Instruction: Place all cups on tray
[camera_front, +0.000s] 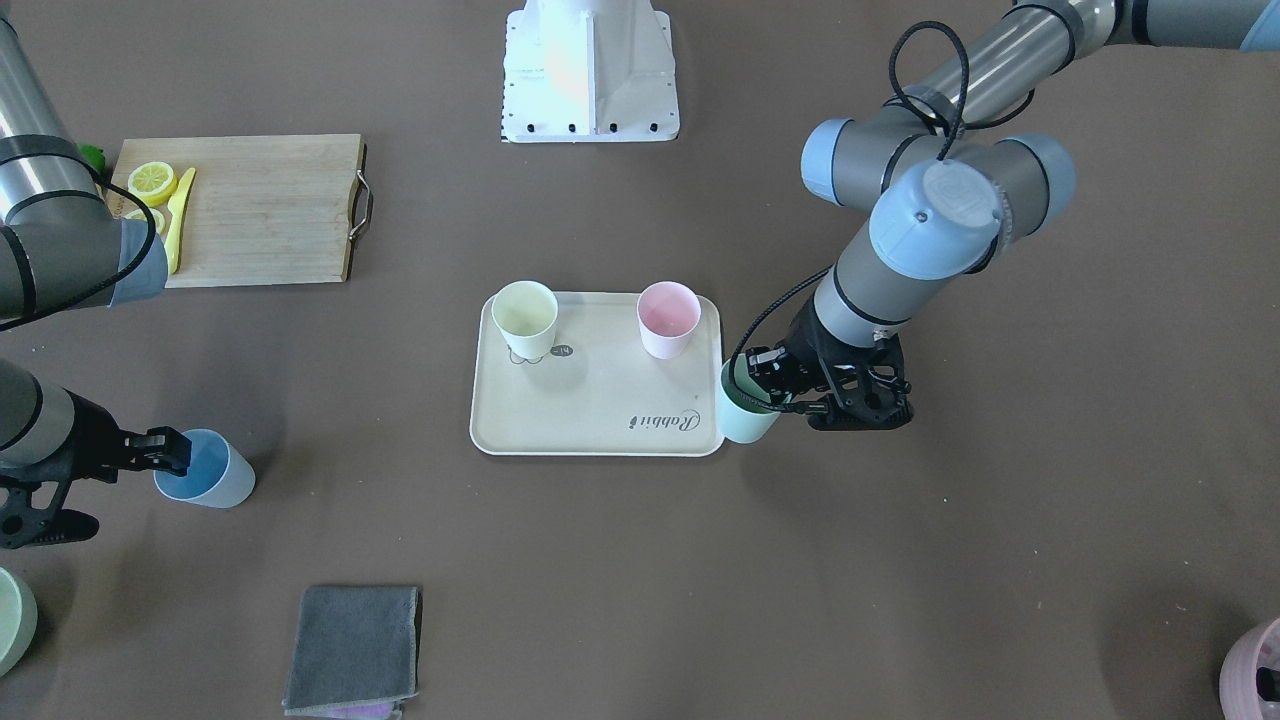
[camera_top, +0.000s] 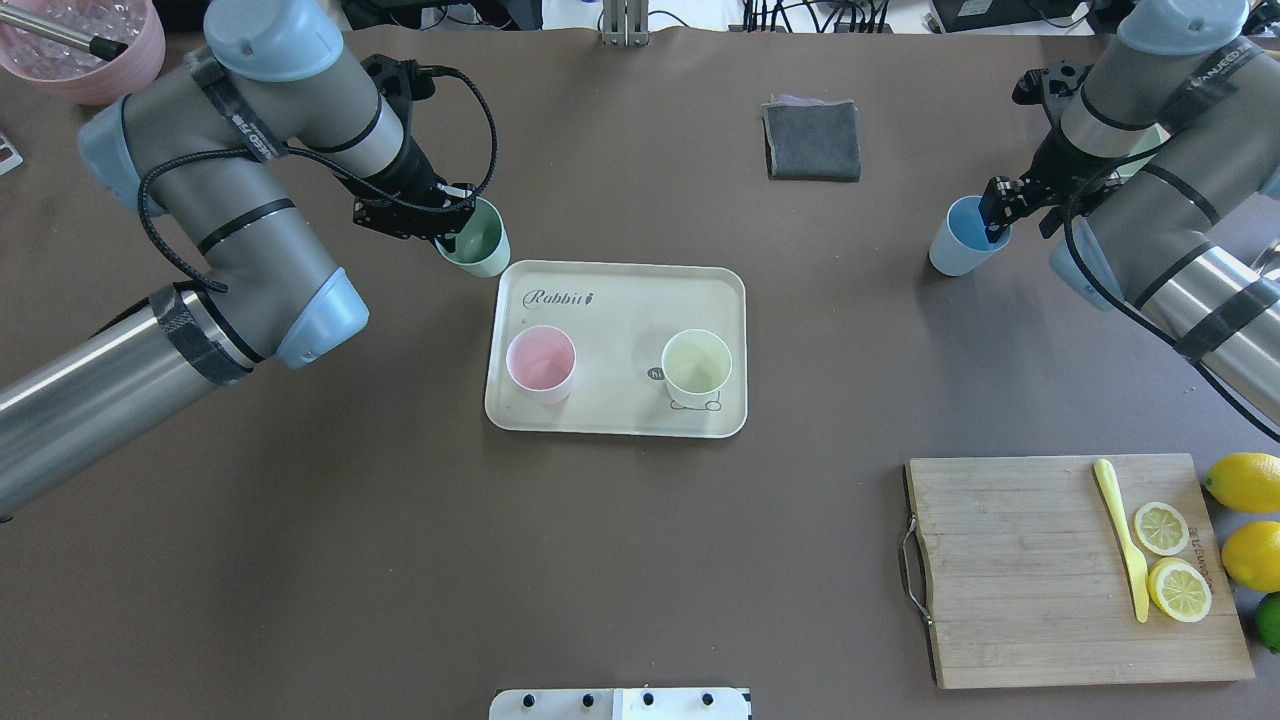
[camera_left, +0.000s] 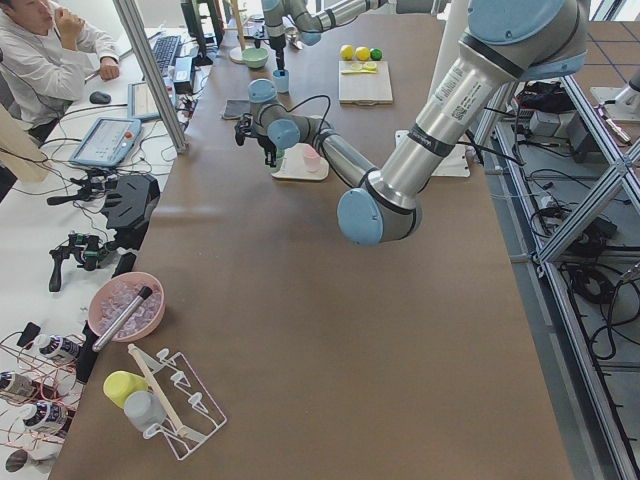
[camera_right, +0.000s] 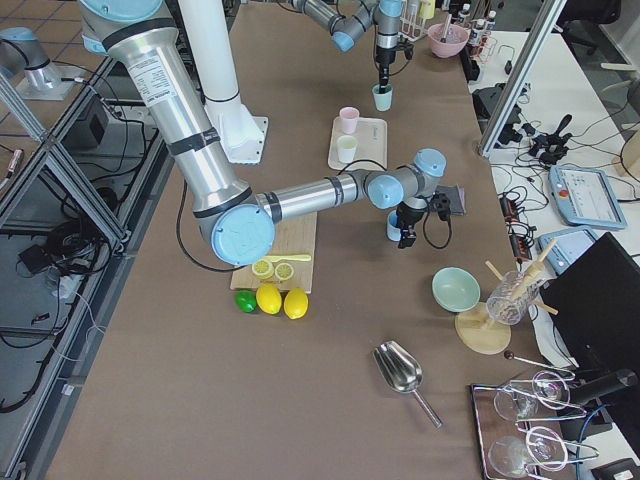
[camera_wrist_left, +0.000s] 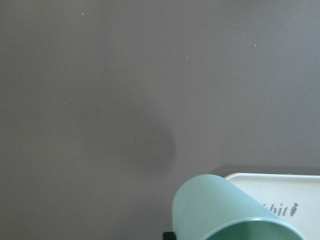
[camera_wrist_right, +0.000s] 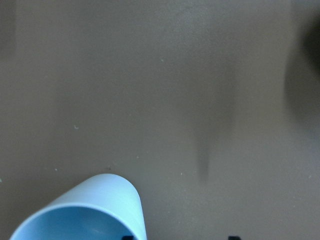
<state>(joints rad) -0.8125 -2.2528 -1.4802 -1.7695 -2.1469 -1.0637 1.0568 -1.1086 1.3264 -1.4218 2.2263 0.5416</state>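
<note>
The cream tray (camera_front: 600, 420) (camera_top: 620, 300) lies mid-table. The pale yellow cup (camera_front: 525, 318) (camera_top: 697, 365) and the pink cup (camera_front: 668, 318) (camera_top: 541, 363) stand upright on it. My left gripper (camera_front: 772, 388) (camera_top: 452, 226) is shut on the rim of the mint green cup (camera_front: 745, 410) (camera_top: 478, 240) (camera_wrist_left: 220, 210) and holds it upright, off the table, at the tray's corner by the "Rabbit" script. My right gripper (camera_front: 172, 452) (camera_top: 1000, 215) is closing on the rim of the light blue cup (camera_front: 208, 472) (camera_top: 960, 238) (camera_wrist_right: 95, 210), well away from the tray.
A wooden cutting board (camera_top: 1020, 570) with lemon slices and a yellow knife (camera_top: 1122, 540) lies on my right, with whole lemons (camera_top: 1245, 482) beside it. A grey cloth (camera_top: 812, 140) lies beyond the tray. A pale green bowl (camera_front: 12, 620) and a mauve-pink pot (camera_top: 80, 45) sit at the table's edges.
</note>
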